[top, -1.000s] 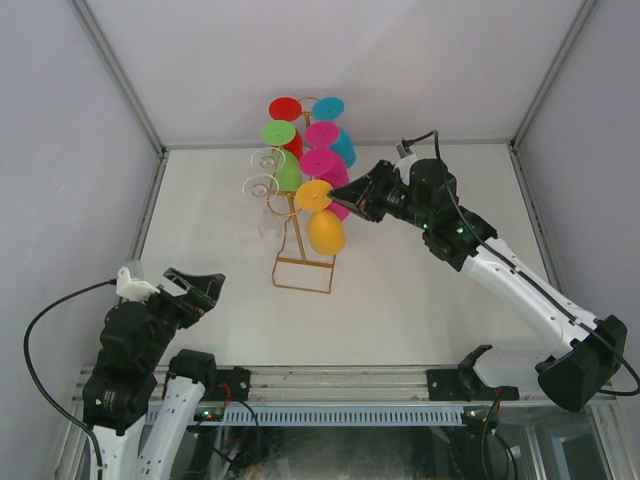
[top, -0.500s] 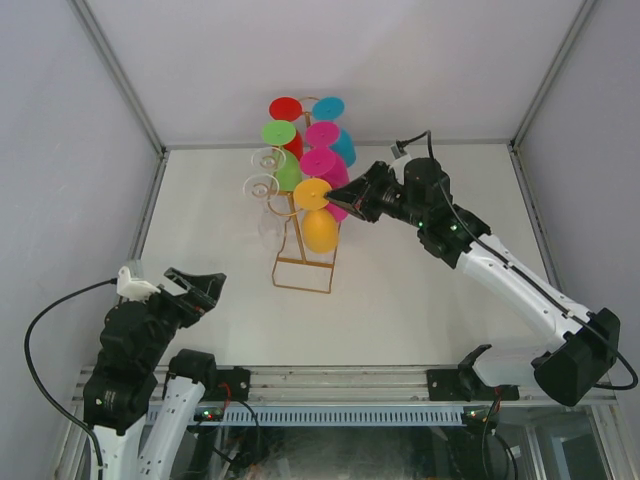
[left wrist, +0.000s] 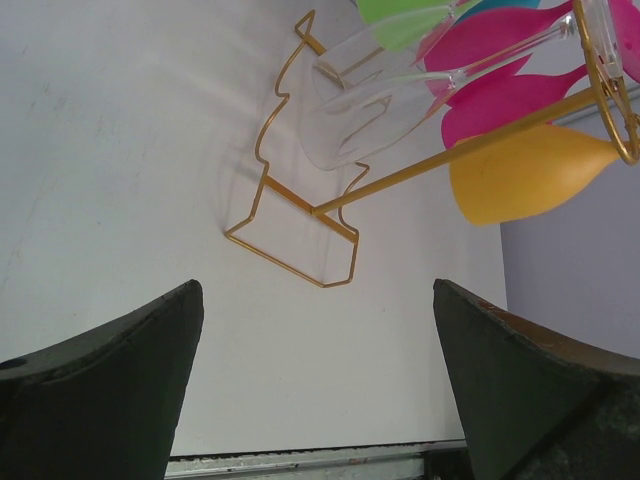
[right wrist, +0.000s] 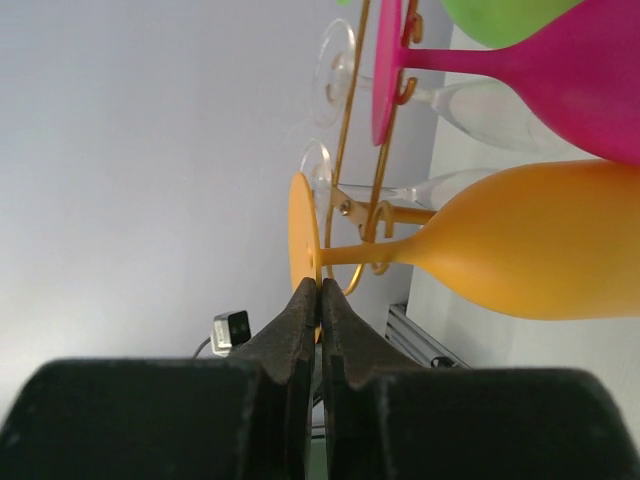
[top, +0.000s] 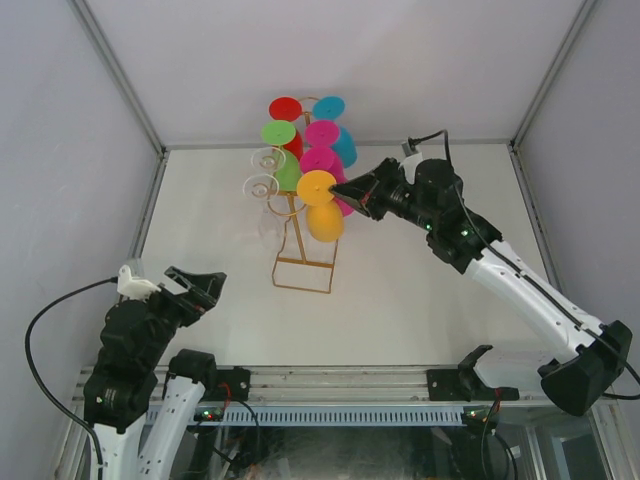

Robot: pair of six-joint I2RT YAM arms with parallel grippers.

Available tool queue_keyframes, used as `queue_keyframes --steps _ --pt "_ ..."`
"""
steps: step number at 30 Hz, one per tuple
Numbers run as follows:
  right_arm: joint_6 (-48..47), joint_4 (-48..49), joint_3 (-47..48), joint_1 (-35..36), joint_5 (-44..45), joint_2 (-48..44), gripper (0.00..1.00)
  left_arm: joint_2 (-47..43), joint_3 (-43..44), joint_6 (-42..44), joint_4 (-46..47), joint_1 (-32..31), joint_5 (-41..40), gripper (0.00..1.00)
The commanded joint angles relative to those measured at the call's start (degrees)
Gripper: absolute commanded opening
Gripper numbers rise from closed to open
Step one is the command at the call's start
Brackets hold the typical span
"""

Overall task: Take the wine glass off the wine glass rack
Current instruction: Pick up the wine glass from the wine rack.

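The right gripper's (right wrist: 318,285) fingers are pressing flat together, their tips touching the edge of the orange wine glass's (right wrist: 530,245) round foot; whether they are pinching it I cannot tell. That glass is hanging bowl-down on the gold wire rack (top: 303,265), beside pink, green and clear glasses. The rack is standing on the white table (top: 400,290). The left gripper (left wrist: 318,290) is hovering well apart, spread wide and holding nothing.

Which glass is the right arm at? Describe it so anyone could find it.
Find the gold wire rack at centre, hung with upside-down glasses. Lowest on its right side hangs the orange wine glass, the right gripper's jaws shut at its foot's rim. Its neighbours are pink, green, red, blue or clear; only this one is orange.
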Motion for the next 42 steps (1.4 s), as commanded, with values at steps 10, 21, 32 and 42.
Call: queue_keyframes --steps 10,21,32,42 --pt "0.9 1.57 0.91 0.16 4.12 -5.37 0.0 0.0 -1.73 1.45 4.77 0.36 4.17 1.0" --pt "0.24 0.71 -1.05 -0.64 4.21 -6.26 0.0 -4.44 -1.72 -0.15 10.58 0.3 7.73 1.0" --pt "0.57 1.8 -3.07 -1.64 3.49 -6.8 0.0 -4.32 -0.97 -0.78 13.42 0.31 12.34 1.0" --pt "-5.57 2.07 -7.35 -1.25 5.85 -16.05 0.0 1.05 -0.83 -2.02 18.09 0.31 29.67 0.99"
